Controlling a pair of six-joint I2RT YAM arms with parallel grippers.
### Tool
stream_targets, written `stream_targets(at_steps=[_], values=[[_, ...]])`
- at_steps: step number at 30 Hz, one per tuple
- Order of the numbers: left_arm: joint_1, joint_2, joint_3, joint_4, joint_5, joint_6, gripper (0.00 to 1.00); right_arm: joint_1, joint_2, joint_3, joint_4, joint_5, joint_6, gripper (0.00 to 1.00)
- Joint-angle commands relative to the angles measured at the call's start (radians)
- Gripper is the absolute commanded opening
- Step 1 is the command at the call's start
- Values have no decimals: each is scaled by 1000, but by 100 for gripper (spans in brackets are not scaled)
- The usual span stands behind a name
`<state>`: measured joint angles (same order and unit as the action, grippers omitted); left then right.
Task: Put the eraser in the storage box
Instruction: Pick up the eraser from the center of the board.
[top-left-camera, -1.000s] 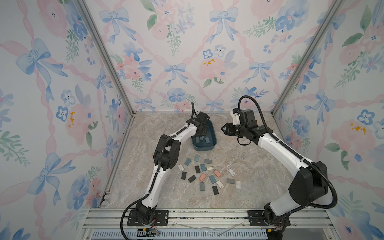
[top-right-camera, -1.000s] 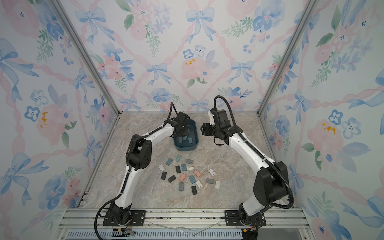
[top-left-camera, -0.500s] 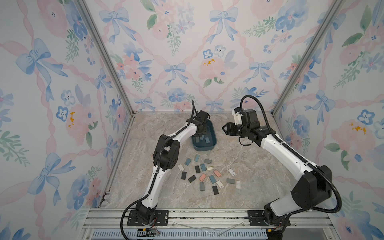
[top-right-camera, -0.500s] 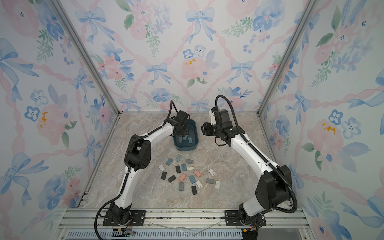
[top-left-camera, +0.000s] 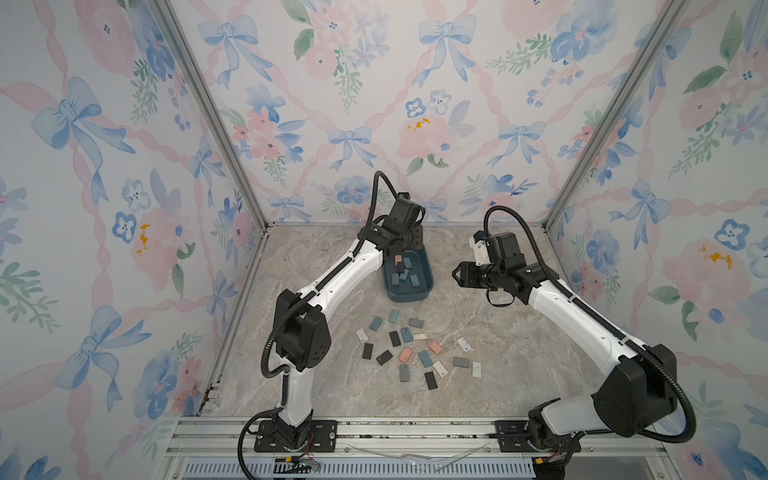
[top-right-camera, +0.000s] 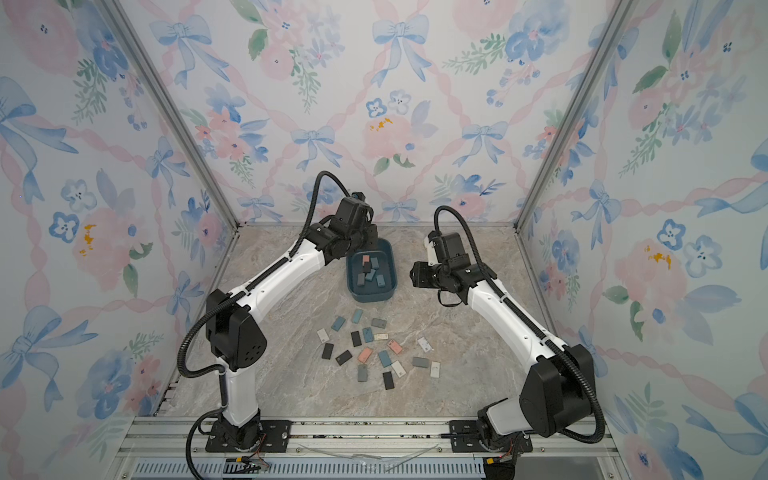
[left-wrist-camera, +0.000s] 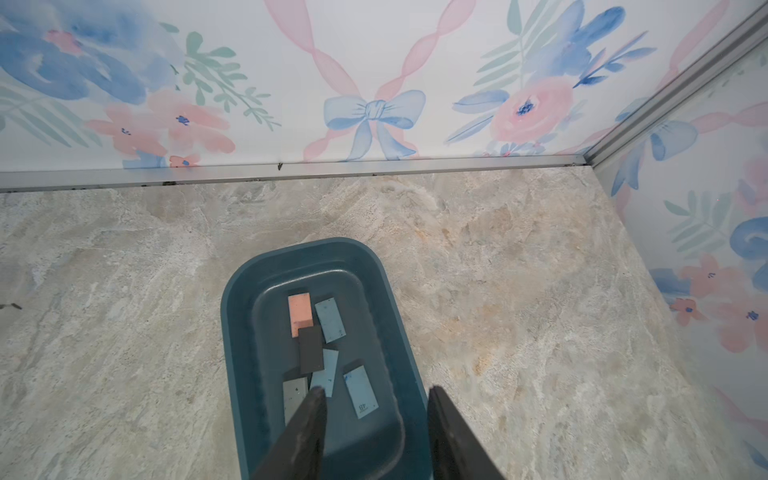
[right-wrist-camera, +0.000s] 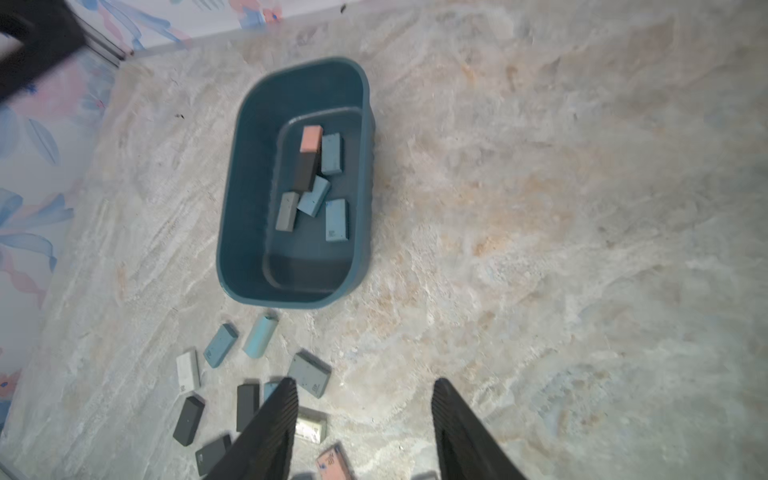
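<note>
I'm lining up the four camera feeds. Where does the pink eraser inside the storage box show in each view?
Top view: pink eraser at the storage box's far end.
Top view: pink eraser, same far end.
Left wrist: pink eraser beside a blue eraser, a dark eraser overlapping it.
Right wrist: pink eraser, same neighbours.
Shared landmark: the storage box.

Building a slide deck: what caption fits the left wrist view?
Open left gripper hovering over the teal storage box, several erasers already inside.

- Robot test booth, lab-type setup
- Floral wallpaper panels (top-left-camera: 374, 104) on aluminium posts (top-left-camera: 212, 112) behind left gripper (left-wrist-camera: 374, 395)
- Marble-print tabletop (top-left-camera: 519, 365) underneath, slotted rail (top-left-camera: 415, 428) holding arm bases (top-left-camera: 291, 432)
</note>
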<state>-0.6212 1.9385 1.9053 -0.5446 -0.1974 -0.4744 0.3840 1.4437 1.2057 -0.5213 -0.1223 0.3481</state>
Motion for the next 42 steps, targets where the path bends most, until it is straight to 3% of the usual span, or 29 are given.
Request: stream_targets(at_steps=[1, 10, 19, 35, 42], values=[[-11, -72, -105, 41, -1, 47, 43, -2, -14, -56, -78, 18, -18, 56], [-14, -364, -490, 275, 53, 66, 43, 35, -9, -184, -150, 53, -6, 62], [-14, -557, -701, 363, 47, 63, 43, 119, 53, -252, -188, 59, 15, 68], [-14, -661, -810, 394, 2, 55, 44, 159, 110, -343, -157, 79, 55, 72], [-14, -659, -809, 395, -1, 53, 44, 163, 128, -346, -136, 96, 77, 66]])
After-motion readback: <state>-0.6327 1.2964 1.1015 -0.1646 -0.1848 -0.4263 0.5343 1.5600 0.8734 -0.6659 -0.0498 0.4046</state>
